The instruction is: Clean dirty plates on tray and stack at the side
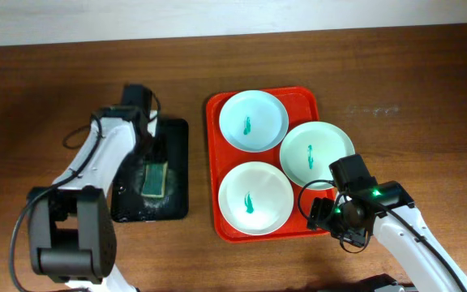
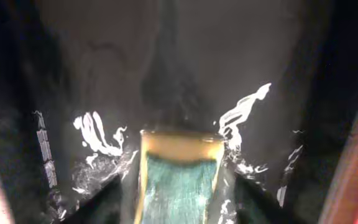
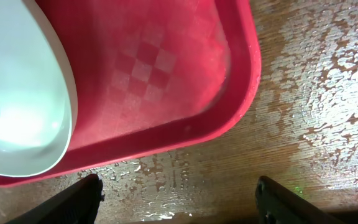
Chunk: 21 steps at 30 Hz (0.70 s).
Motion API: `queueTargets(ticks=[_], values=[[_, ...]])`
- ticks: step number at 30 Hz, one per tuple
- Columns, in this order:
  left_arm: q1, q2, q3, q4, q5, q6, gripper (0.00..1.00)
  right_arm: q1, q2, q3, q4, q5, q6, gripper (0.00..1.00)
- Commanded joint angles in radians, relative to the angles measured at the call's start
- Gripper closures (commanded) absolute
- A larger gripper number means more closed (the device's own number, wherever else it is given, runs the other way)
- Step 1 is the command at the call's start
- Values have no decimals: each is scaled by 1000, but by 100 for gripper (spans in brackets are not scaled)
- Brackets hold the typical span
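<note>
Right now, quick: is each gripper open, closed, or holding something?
Left gripper: cannot tell; the view is too dark, with the sponge right at it.
Right gripper: open, holding nothing.

Sponge (image 2: 179, 180): L-wrist frame btm is cutting it off.
Left gripper (image 1: 147, 159): arm (image 1: 104, 154) is covering the fingers overhead; I'm not making out the grip.
Plate (image 3: 23, 93): R-wrist frame is cropping most of it.
Tray (image 1: 215, 162) corner: right gripper (image 1: 321, 212) is hiding it overhead.
</note>
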Motion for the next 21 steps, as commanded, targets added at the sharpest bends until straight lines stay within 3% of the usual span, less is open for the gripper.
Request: queueTargets(ticks=[1, 5, 9, 12, 14, 17, 21], values=[[0, -35, 44, -69, 12, 4, 31, -3, 3, -5, 3, 9, -9, 19], [0, -33, -28, -84, 23, -35, 44, -3, 3, -5, -8, 8, -8, 16], [0, -32, -180, 29, 23, -45, 57, -2, 3, -26, -20, 6, -8, 16], [0, -32, -282, 148, 38, -44, 75, -2, 3, -55, 3, 5, -9, 16], [0, -32, -296, 161, 34, -44, 100, -2, 3, -61, 13, 2, -34, 17], [0, -38, -246, 121, 35, -44, 100, -2, 3, -61, 66, -14, -97, 27], [0, -55, -80, -41, 38, -44, 100, 0, 5, -61, 196, -182, -251, 36]])
